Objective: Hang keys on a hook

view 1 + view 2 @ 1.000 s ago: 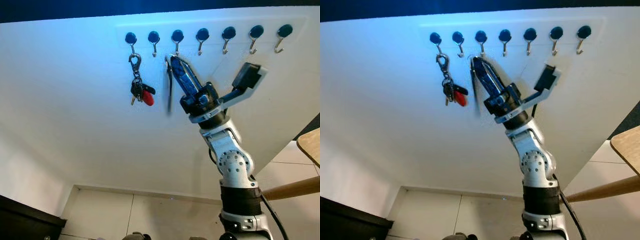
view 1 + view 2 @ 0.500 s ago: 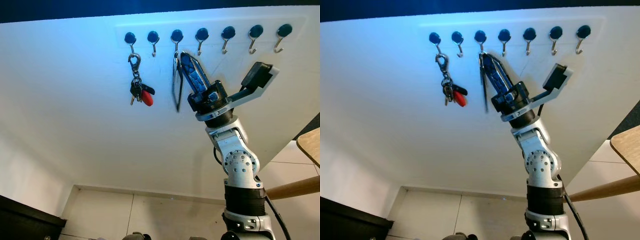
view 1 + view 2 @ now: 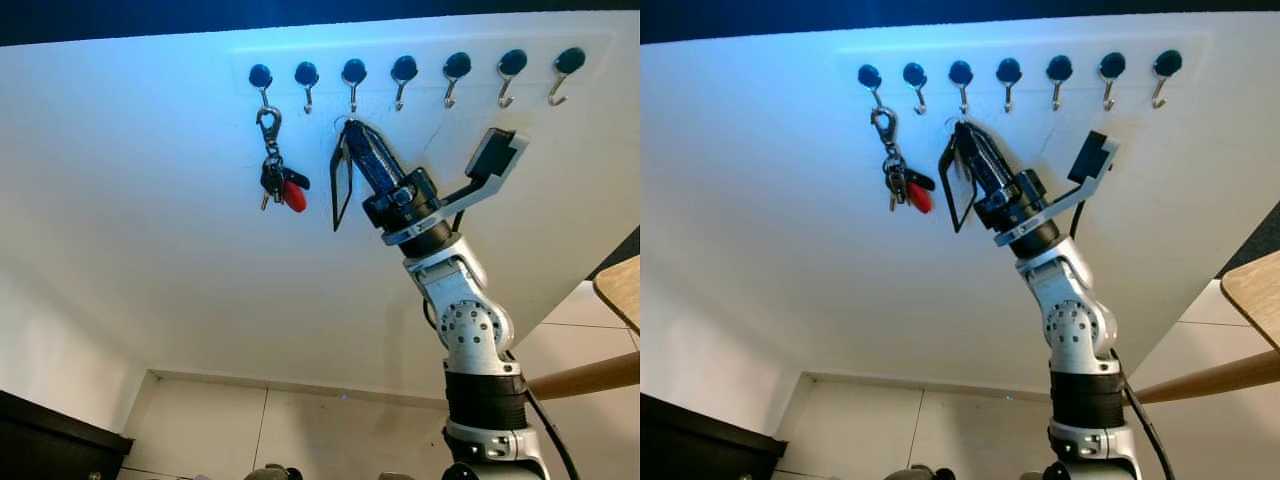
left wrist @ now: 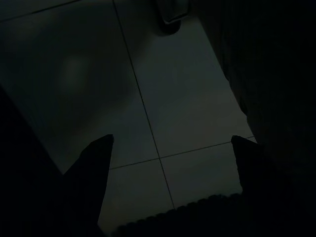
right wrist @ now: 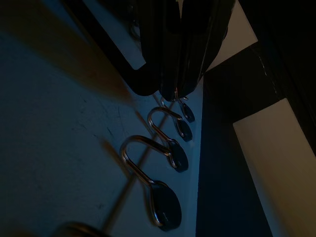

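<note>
A: Head views first. Where's the right gripper (image 3: 348,126)?
B: Raised against the wall (image 3: 150,250), upper middle of the frame, tips just under the third hook (image 3: 353,98) in a row of seven.
A: Pincer state?
B: Pressed narrow, pinching the top of a black loop (image 3: 337,195). Loop dangles below the tips, beside the arm, not on any hook.
A: And the keys (image 3: 275,180)?
B: Hanging from the first hook, upper left of the frame, a red tag among them. Apart from the loop.
A: Left wrist view?
B: Very dark. Left gripper (image 4: 173,148) idle over a tiled floor (image 4: 187,113), fingers (image 4: 96,153) spread wide, nothing between them.
A: Right wrist view?
B: Dim. Two fingers (image 5: 168,44) tight together at top centre, loop (image 5: 113,64) clamped and running off to the upper left. Metal hooks (image 5: 148,163) on dark round bases lined up just past the tips, lower middle of the frame. Can't tell whether the loop touches the nearest one.
</note>
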